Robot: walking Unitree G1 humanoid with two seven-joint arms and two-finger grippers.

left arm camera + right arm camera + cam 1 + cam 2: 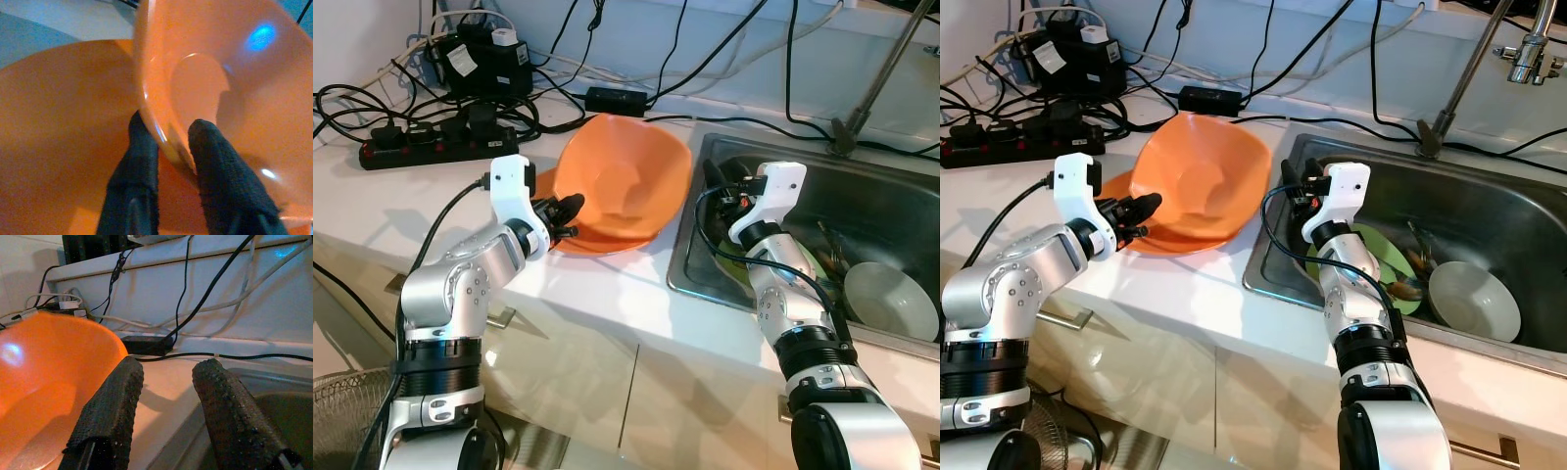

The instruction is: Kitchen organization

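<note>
The left pincer [566, 217] is closed on the rim of the orange bowl [626, 186], one finger inside and one outside, so the bowl stands tilted on the white bench [607, 294] just beside the sink [891, 196], probably to be lifted. Under it lies an orange plate [58, 122]. The right pincer [1291, 181] waits with its fingers apart at the sink edge, holding nothing. In the sink are a green plate [1376, 250] and a white bowl [1474, 299].

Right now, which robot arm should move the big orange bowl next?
Probably the left. The left gripper already pinches the orange bowl's rim between its fingers, while the right gripper hangs open over the sink's edge, holding nothing.
</note>
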